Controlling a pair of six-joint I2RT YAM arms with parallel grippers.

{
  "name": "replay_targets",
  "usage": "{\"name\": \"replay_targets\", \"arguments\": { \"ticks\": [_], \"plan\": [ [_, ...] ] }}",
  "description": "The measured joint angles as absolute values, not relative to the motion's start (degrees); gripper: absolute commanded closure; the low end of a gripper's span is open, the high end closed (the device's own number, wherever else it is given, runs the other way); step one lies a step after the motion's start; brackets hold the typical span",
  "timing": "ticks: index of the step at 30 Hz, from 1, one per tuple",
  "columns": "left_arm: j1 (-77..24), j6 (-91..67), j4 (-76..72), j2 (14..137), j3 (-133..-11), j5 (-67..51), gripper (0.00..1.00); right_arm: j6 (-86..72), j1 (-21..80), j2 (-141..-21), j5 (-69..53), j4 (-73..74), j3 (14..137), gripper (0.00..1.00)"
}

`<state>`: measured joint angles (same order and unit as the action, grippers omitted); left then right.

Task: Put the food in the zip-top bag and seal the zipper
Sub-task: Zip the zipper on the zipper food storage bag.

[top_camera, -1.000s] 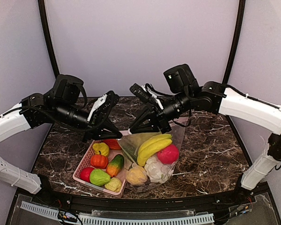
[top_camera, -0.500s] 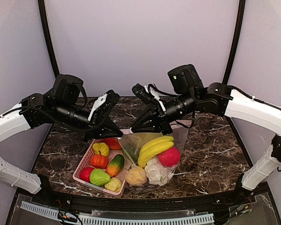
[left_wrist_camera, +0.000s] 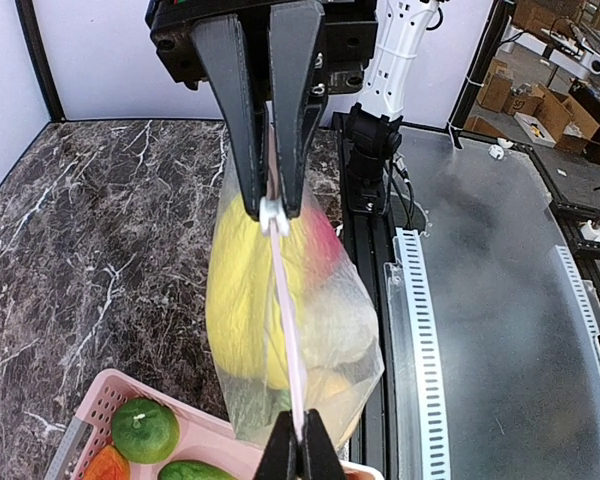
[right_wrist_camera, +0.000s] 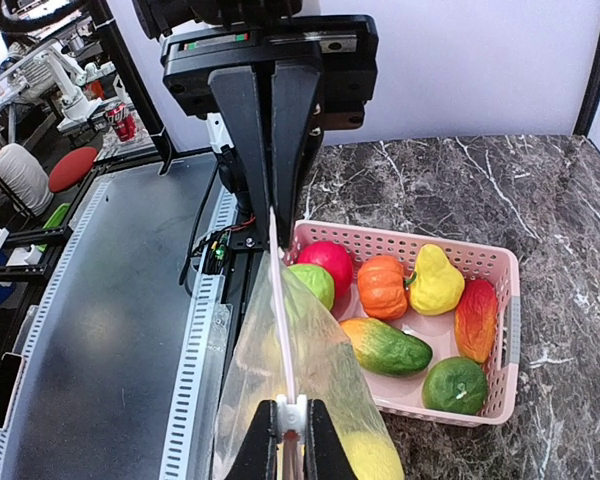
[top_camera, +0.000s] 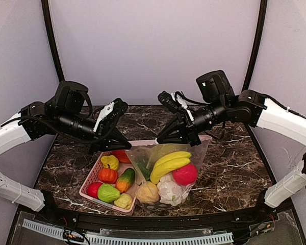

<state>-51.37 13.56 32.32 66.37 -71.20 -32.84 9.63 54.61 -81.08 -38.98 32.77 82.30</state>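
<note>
The clear zip-top bag hangs at mid table with a yellow banana, a red fruit, a white cauliflower and a yellow-orange ball inside. Its pale pink zipper is stretched taut between my grippers. My left gripper is shut on the strip's left end, seen in the left wrist view. My right gripper is shut on the white slider riding the strip. The stretch of zipper between the grippers looks pressed closed.
A pink slatted basket touches the bag's left side and holds more toy produce: a green-and-orange papaya, an orange pumpkin, a yellow pear and others. The table's front edge and metal rail run just below.
My right gripper has slid to the right along the zipper with the slider. The gap between the grippers has widened and the bag's right corner has shifted right. The left gripper has barely moved.
</note>
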Motion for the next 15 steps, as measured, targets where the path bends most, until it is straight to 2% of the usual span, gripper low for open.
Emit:
{"name": "replay_targets", "arguments": {
  "ticks": [15],
  "plan": [
    [-51.4,14.0,33.1,66.4,-71.2,-32.2,0.99,9.6,52.6,-78.7,-37.6,33.6,79.7,1.0]
  ]
}}
